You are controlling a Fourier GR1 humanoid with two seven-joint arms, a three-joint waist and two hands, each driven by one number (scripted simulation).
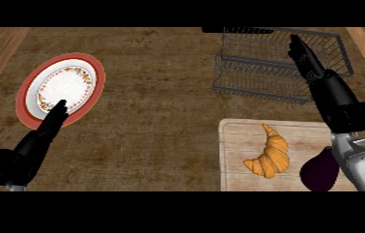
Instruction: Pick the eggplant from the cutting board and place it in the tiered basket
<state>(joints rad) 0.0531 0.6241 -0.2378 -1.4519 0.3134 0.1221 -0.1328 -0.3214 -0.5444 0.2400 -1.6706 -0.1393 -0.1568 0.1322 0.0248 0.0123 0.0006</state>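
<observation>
Wooden surface. Basket top right, open right hand over it. Board below: croissant, eggplant half behind forearm. Plate left, open left hand alongside.

Kitchen: wooden counter, cutting board, plate, croissant.

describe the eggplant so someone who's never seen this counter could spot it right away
Find the pale wooden cutting board at the lower right of the brown counter, below the wire tiered basket. Two foods lie on it: the eggplant is at its right end, partly hidden by the grey right forearm. It is the dark purple, smooth, rounded one, unlike the golden ridged croissant left of it.
</observation>
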